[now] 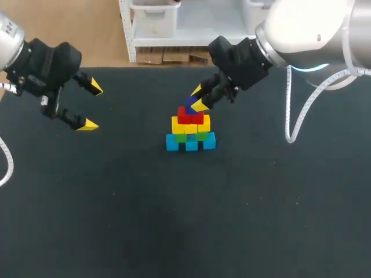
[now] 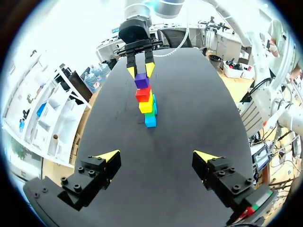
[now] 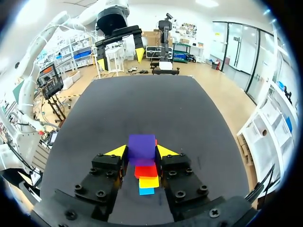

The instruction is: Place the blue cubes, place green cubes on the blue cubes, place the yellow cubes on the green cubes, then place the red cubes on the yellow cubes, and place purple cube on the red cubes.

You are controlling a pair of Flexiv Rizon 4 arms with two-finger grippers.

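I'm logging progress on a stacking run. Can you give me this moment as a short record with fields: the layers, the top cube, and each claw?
layers, bottom to top: blue cubes, green cubes, yellow cubes, red cubes, purple cube
stack place: middle of the black table
purple cube: on top of the red cubes, between the right claw's fingers
right claw: shut on purple cube
left claw: open, empty, well apart from the stack on its left side
not yet done: release of the purple cube
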